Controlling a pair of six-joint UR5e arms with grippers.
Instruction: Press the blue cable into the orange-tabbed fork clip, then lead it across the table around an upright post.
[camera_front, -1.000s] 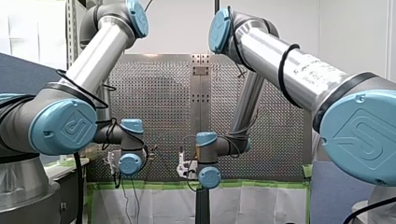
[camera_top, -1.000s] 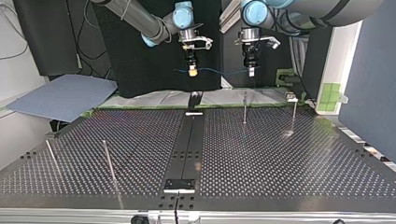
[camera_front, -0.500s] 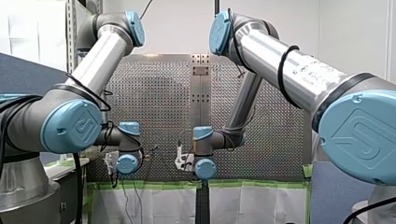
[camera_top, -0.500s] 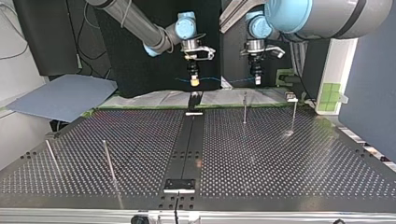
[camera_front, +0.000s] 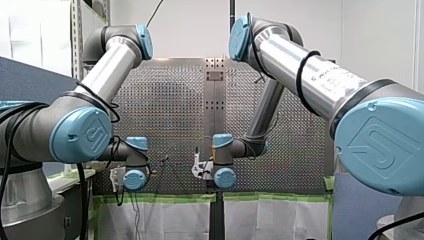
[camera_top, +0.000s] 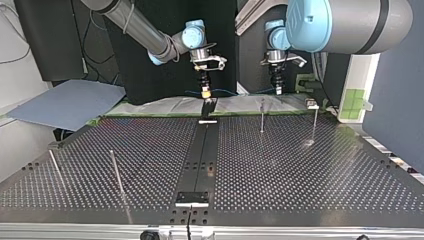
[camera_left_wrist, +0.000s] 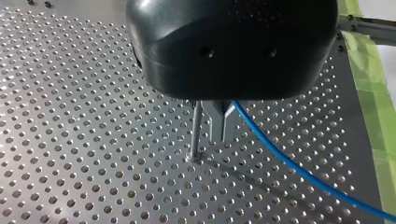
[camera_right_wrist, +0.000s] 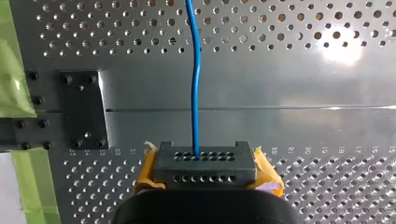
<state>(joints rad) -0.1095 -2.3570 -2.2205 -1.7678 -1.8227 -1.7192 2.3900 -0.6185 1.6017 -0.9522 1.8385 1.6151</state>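
The thin blue cable (camera_top: 235, 92) hangs between my two grippers above the table's far edge in the top view. My right gripper (camera_top: 205, 93), with yellow pads, has a dark block with holes between them, and the cable (camera_right_wrist: 195, 84) runs straight ahead from it. No orange tab shows. My left gripper (camera_left_wrist: 223, 135) has its metal fingers shut on the cable (camera_left_wrist: 289, 168), close beside a thin upright post (camera_left_wrist: 196, 133). In the top view, my left gripper (camera_top: 276, 91) hangs just above that post (camera_top: 261, 117).
More thin posts stand at the top view's right (camera_top: 314, 122) and near left (camera_top: 116, 172). A dark centre strip (camera_top: 200, 160) runs down the perforated table. A black screwed plate (camera_right_wrist: 81, 109) and green tape (camera_right_wrist: 14, 79) lie beside my right gripper. In the front view the arms' wrists hide most of both grippers.
Both arms have moved towards the table with the cable between them. My right gripper now hangs above the table with the dark block, and my left gripper has reached the post's top.
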